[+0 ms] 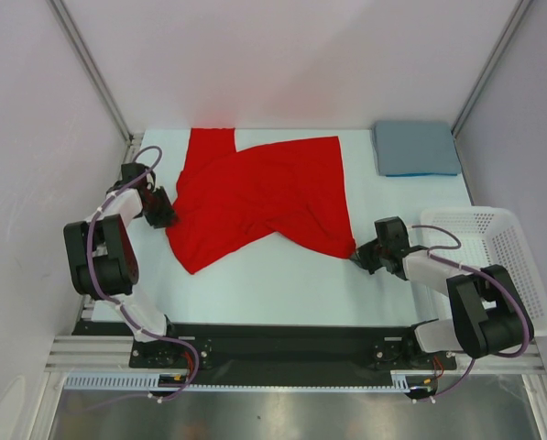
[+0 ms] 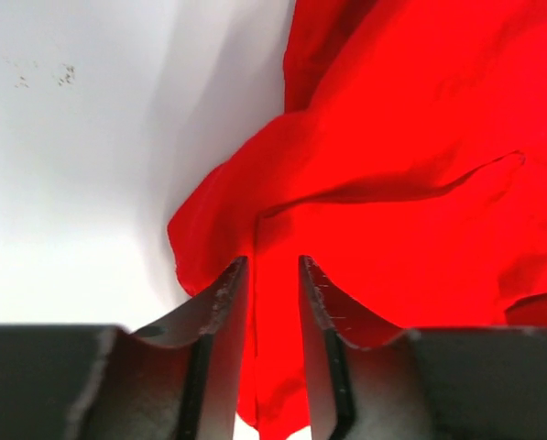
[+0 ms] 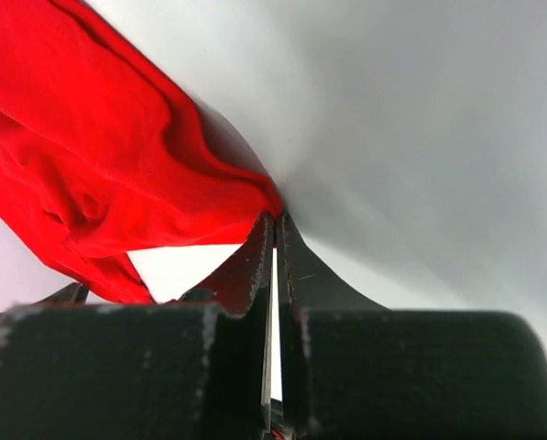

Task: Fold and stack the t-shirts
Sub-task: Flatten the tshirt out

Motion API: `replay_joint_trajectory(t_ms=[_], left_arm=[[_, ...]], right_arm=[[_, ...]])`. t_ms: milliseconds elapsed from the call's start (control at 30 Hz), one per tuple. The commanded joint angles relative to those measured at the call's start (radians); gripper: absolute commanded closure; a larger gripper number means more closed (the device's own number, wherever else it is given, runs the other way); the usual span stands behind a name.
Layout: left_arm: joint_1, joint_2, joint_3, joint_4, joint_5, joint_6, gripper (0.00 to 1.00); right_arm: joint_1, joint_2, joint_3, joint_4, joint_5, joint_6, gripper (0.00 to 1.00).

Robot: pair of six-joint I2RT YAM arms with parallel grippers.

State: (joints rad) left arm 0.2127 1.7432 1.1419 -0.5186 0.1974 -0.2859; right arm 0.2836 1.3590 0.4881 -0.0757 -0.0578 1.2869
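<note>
A red t-shirt [image 1: 264, 197] lies crumpled and partly spread across the middle of the table. My left gripper [image 1: 166, 213] is low at the shirt's left edge. In the left wrist view its jaws [image 2: 273, 261] stand a little apart, with a fold of red cloth [image 2: 410, 183] lying between and under them. My right gripper [image 1: 360, 257] is at the shirt's near right corner. In the right wrist view it [image 3: 275, 218] is shut on the tip of the red cloth [image 3: 99, 174]. A folded blue t-shirt [image 1: 416, 148] lies at the back right.
A white mesh basket [image 1: 502, 247] stands at the right edge, close beside my right arm. White enclosure walls and metal posts ring the table. A black rail runs along the near edge.
</note>
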Motion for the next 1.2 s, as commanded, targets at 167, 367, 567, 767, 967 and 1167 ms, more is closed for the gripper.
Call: replay_joint_trajectory(t_ms=[167, 367, 567, 767, 967, 1167], left_arm=[[0.007, 0.062, 0.032, 0.04, -0.01, 0.074, 0.63], [0.008, 0.094, 0.067, 0.055, -0.003, 0.09, 0.63], [0.007, 0.114, 0.096, 0.065, 0.019, 0.106, 0.65], [0.007, 0.118, 0.096, 0.072, 0.046, 0.099, 0.71], [0.007, 0.113, 0.088, 0.086, 0.071, 0.09, 0.75], [0.005, 0.127, 0.097, 0.089, 0.076, 0.088, 0.72]], right_arm=[[-0.003, 0.031, 0.006, 0.014, -0.01, -0.006, 1.0], [-0.004, 0.046, 0.004, 0.02, -0.016, 0.003, 1.0], [-0.006, 0.063, 0.009, 0.03, -0.03, 0.006, 1.0], [-0.004, 0.088, 0.018, 0.034, -0.05, 0.005, 1.0], [-0.008, 0.101, 0.024, 0.045, -0.057, 0.002, 1.0], [-0.009, 0.104, 0.03, 0.045, -0.06, -0.006, 1.0]])
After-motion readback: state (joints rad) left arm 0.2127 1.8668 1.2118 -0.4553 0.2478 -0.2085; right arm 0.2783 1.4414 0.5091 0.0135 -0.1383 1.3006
